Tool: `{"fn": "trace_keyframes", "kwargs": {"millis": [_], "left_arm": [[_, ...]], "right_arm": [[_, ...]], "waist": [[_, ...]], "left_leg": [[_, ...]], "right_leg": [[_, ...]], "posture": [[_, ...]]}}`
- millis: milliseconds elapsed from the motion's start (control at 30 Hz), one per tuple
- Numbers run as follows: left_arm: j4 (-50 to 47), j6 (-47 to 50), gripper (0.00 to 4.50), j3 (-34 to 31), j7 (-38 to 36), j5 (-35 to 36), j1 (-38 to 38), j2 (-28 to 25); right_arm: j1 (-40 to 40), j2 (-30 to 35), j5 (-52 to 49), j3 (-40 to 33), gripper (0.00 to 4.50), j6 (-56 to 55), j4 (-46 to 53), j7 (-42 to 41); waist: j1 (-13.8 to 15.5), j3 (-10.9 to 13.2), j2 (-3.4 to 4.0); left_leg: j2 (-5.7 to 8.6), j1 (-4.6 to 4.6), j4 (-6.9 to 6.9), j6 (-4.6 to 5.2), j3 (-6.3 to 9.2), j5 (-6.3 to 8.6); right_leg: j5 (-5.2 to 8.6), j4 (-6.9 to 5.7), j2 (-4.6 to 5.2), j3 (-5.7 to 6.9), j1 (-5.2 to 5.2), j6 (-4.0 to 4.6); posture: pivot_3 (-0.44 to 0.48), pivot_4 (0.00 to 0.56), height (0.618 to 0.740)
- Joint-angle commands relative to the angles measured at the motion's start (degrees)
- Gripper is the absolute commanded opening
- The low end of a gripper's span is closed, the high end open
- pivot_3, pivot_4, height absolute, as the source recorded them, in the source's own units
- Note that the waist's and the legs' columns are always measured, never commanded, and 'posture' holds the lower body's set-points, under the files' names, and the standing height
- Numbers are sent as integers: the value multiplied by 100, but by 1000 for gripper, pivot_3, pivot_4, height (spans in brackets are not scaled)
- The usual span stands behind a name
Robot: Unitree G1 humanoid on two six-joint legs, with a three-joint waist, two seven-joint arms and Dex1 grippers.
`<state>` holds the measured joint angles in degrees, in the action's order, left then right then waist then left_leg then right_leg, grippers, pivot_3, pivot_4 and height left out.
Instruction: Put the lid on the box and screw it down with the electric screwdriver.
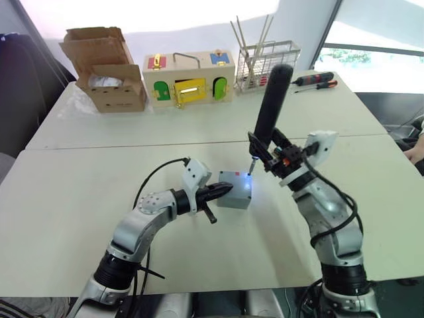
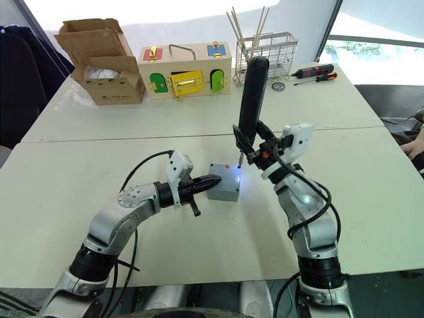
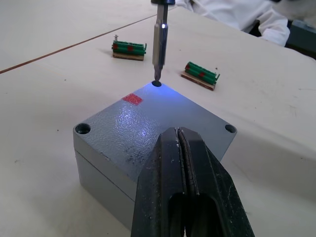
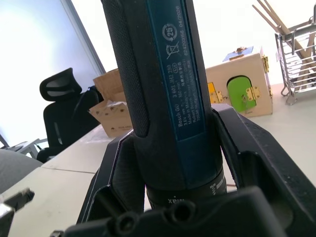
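With lid (image 3: 148,123) seated on box (image 1: 233,196) mid-table, left gripper (image 3: 181,148) pressed on lid's top, fingers together. Right gripper (image 1: 267,156) clamped on screwdriver (image 1: 271,103), held upright. Bit (image 3: 158,54) planted in lit far corner hole of lid.

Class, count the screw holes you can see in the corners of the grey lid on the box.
3: one at the corner under the screwdriver bit, one at the side corner, one at the opposite side corner. A fourth may be hidden behind the left pincer.
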<state>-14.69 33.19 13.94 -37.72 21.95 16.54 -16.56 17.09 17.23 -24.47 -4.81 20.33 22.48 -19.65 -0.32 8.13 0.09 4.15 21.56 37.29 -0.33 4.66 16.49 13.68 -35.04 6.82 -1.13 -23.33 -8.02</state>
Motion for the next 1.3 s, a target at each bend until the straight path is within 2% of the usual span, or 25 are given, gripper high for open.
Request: {"fn": "trace_keyframes", "kwargs": {"millis": [33, 167, 333, 400, 467, 533, 633, 767, 833, 1000, 1133, 1300], "left_arm": [[23, 24, 0, -3, -18, -4, -40, -16], [84, -16, 0, -5, -25, -17, -16, 6], [152, -98, 0, -62, -6, -1, 15, 91], [12, -9, 0, -471, 148, 404, 114, 324], [-282, 191, 0, -754, 207, 741, 296, 403], [-525, 343, 0, -745, 173, 823, 397, 320], [-878, 567, 0, -616, 124, 908, 455, 166], [-1290, 796, 0, -302, 23, 961, 441, -42], [-1373, 804, 0, -173, 79, 913, 433, -39], [-1244, 533, 0, 51, 316, 700, 421, 251], [-1249, 409, 0, 294, 382, 486, 362, 299], [-1430, 415, 0, 355, 387, 477, 230, 274]], "right_arm": [[991, 274, -796, -645, 1932, 395, 782, 189], [1565, 430, -1226, -871, 1932, 790, 839, 359], [1802, 446, -1606, -1016, 1932, 1020, 837, 497], [2061, 488, -1954, -1384, 1932, 1511, 561, 1062], [2169, 948, -2319, -1771, 1932, 2391, 254, 1465], [2121, 1530, -2516, -1937, 1932, 3136, 45, 1474], [1960, 2450, -2350, -2001, 1932, 3861, -357, 1340], [1416, 4002, -1728, -1657, 1932, 4372, -1162, 561], [1374, 4410, -1698, -1631, 1932, 4885, -1668, 403], [1514, 4744, -1598, -1261, 1932, 5771, -2518, 15], [1314, 5112, -1095, -656, 1932, 5240, -3055, -677], [1498, 5035, -654, -127, 1932, 4810, -3822, -1310]], "waist": [[-18, 24, 7], [-22, 28, 7], [-15, 30, 6], [-18, 36, 7], [8, 54, -6], [85, 56, -8], [102, 56, -7], [104, 64, 0], [101, 74, 13], [50, 75, 13], [67, 82, 28], [101, 85, 32]], "left_leg": [[0, 0, 2, 0, -2, 0], [-3, -1, -13, 0, 4, 0], [-2, 0, -7, 0, 1, 0], [0, 1, -6, 0, -1, 0], [0, 12, 0, 0, 0, 0], [-1, 40, 11, -1, 9, -1], [1, 99, 18, -21, 3, -14], [1, 111, 16, -12, -16, -10], [1, 111, 24, 3, -24, -1], [-6, 107, 51, 9, -36, 1], [-4, 107, 52, 16, -38, 5], [-2, 115, 69, 20, -39, 8]], "right_leg": [[0, 0, 0, -2, -1, 0], [1, -1, -3, 6, -5, 0], [3, -1, 2, 3, -2, 1], [3, -1, 3, 2, -2, 1], [2, -3, 4, 1, -10, 1], [2, -5, 4, 10, -29, 1], [1, -11, 5, 7, -88, 2], [1, -2, 8, -4, -100, 2], [1, -6, 8, -7, -100, 1], [-2, -15, 5, -13, -92, 6], [-2, -14, 3, -13, -91, 4], [-3, -13, 4, -13, -91, 2]], "posture": [[0, 150, 734], [0, 150, 734], [0, 150, 734], [0, 150, 734], [0, 150, 734], [0, 150, 734], [0, 150, 734], [0, 150, 734], [0, 150, 734], [0, 150, 734], [0, 150, 734], [0, 150, 734]]}}
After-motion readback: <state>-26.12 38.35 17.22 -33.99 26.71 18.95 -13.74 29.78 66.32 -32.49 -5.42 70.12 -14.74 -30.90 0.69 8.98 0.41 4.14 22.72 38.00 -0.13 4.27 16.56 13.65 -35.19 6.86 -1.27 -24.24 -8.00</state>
